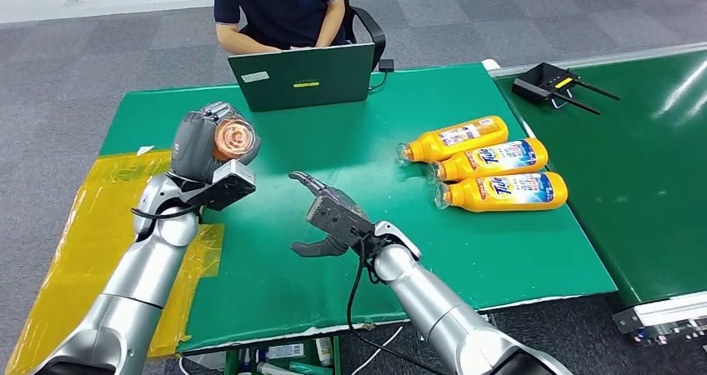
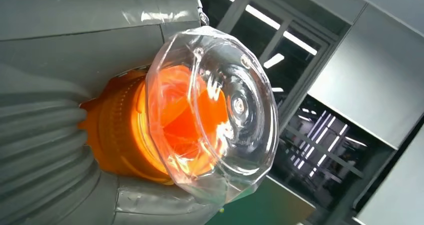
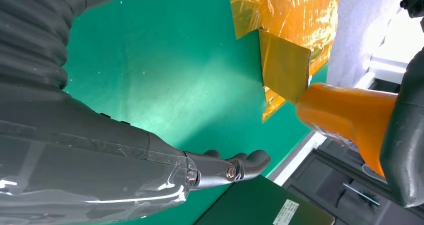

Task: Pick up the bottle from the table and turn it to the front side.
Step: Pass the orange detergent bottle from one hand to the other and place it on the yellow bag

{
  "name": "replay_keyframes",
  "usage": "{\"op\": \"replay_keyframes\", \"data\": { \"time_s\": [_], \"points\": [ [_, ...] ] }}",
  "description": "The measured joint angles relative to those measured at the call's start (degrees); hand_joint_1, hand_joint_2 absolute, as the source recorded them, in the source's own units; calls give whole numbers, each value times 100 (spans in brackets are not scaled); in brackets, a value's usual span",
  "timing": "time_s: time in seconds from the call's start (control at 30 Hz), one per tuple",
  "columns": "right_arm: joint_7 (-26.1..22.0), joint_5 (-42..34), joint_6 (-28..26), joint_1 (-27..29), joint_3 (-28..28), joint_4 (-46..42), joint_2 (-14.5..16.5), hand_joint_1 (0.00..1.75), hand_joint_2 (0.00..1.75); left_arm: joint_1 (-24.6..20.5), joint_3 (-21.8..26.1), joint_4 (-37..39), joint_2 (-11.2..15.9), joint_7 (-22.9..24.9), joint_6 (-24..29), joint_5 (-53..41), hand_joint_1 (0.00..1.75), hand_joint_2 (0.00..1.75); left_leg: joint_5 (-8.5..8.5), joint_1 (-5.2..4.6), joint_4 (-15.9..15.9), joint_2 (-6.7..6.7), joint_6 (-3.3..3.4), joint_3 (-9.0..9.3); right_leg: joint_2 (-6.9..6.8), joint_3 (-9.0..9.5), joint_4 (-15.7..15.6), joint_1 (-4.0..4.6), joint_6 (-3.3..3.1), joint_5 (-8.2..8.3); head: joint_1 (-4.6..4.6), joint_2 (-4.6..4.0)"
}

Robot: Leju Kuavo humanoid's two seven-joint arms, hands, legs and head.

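Above the left part of the green table (image 1: pixel 275 258), the bottle (image 1: pixel 233 139) is being held clear of the surface by the left hand (image 1: pixel 200 146), whose fingers are wrapping the orange body. The clear cap end is pointing toward the head camera and, in the left wrist view, straight at that lens; the label face is not showing in any view. In the right wrist view the orange body is tapering out of the dark fingers of the left hand.

The right hand (image 1: pixel 329 217) is hovering well above the table near its centre, holding nothing, fingers spread apart and thumb stuck out, palm facing across toward the bottle.

Judgement: the pick-up is done and the turning step is in hand. The next move probably calls for swinging the bottle level, possibly with the open right hand coming in to take or steady it, until the label is facing front.

Three more orange bottles (image 1: pixel 492 165) are lying side by side on the right of the table, well apart from both hands; "Tide" is readable on the two nearer labels, the finer print too small. A person is sitting behind a green laptop (image 1: pixel 302 77) at the far edge; its stickers are illegible. Yellow film (image 1: pixel 79 225) is covering the table's left end.
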Motion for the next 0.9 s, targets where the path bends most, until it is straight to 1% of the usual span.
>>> {"op": "replay_keyframes", "data": {
  "time_s": [0.2, 0.27, 0.43, 0.57, 0.67, 0.9],
  "points": [
    [40, 0, 7, -7, 0, 0, 1, 0, 175, -91, -61, 4, 128, 0, 299, -247, 175, 175, 0, 1, 0, 0, -1, 0, 0, 0, 1, 1, 0, 0, 0, -1],
    [42, -1, 8, -8, 0, 0, 0, 0, 175, -86, -66, -16, 169, 65, 444, -418, 175, 175, 1, 1, 0, 0, -1, 0, 0, 0, 2, 1, 0, 0, 0, -1],
    [51, -2, 14, -5, 0, 0, -2, 0, 175, -23, -78, -173, 332, 438, 1008, -1236, 175, 175, 1, 1, 0, 1, -1, 0, 3, 0, 2, 1, -1, 0, 0, 0],
    [59, -2, 14, -3, 0, 0, -4, 0, 175, 4, -78, -232, 477, 879, 1302, -2028, 175, 175, 1, 3, 0, 1, -1, 0, 3, -1, 2, 3, -1, 0, 0, -1],
    [62, -2, 14, -3, 0, 0, -4, 0, 175, 4, -78, -225, 564, 1103, 1402, -2435, 175, 175, 2, 4, 0, 1, -3, 0, 3, -1, 2, 4, -3, 2, 0, -1],
    [74, -2, 11, 8, 0, -9, -4, 0, 175, 2, -78, -193, 659, 1310, 1558, -2811, 175, 175, 3, 4, 0, 2, -4, 0, 4, -1, 2, 4, -5, 3, 0, -1]
  ]
}}
